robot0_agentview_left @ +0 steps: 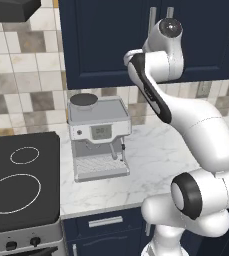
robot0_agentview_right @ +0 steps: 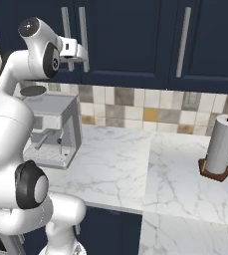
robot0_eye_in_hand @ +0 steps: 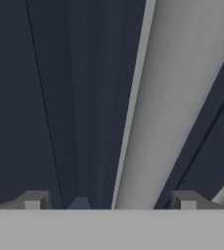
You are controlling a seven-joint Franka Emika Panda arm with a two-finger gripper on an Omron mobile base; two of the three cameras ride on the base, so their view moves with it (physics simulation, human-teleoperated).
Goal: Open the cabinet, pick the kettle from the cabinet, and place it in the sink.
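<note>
The hand (robot0_agentview_right: pixel 80 52) is raised to the closed doors of the cabinet (robot0_agentview_right: pixel 130 40) and is positioned at one of the two long vertical silver bar handles that meet at the door seam. In the hand view, the handle (robot0_eye_in_hand: pixel 177 102) runs as a pale bar between the two light grey fingertips (robot0_eye_in_hand: pixel 34 200), closer to the right-hand tip than to the left one, with the navy door face directly behind it. The hand is set wide; the fingertips stand apart on either side of the bar and no contact with it can be confirmed. Both cabinet doors are seen shut, so the interior is hidden. Below the hand, on the white marble desk (robot0_agentview_right: pixel 115 164), a grey coffee machine (robot0_agentview_left: pixel 98 137) is placed against the tiled wall. Well off to the right of the hand, a paper towel roll (robot0_agentview_right: pixel 221 147) stands upright on the desk. Below and to the left of the hand, a black cooktop (robot0_agentview_left: pixel 18 182) with white rings is set.
</note>
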